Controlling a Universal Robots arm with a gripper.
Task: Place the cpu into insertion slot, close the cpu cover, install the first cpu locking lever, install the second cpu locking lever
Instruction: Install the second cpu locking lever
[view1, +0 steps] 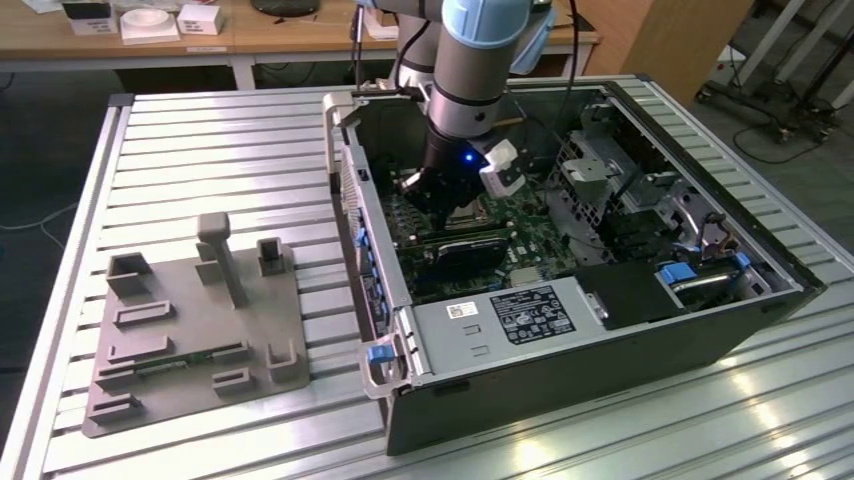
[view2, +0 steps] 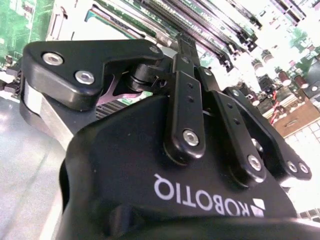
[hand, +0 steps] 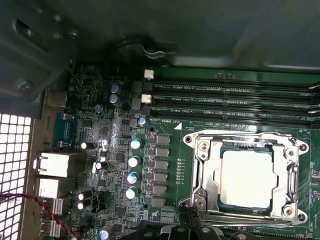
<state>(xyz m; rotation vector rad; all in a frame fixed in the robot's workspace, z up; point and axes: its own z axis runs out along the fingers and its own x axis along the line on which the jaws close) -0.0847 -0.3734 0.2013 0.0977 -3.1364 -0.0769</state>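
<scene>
Silvery-grey, the cpu (hand: 248, 178) lies flat under the closed cpu cover (hand: 200, 165); the end effector is fully shut.

Ribbed metal worktop (view1: 200, 140) carries an open computer case (view1: 574, 330) centre-right and a grey fixture block (view1: 194, 335) lower left, well apart.

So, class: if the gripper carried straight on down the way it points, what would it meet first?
Probably the silvery square metal cpu cover closed over the silvery-grey square cpu. The gripper hangs at the socket's edge, though depth is unclear.
</scene>
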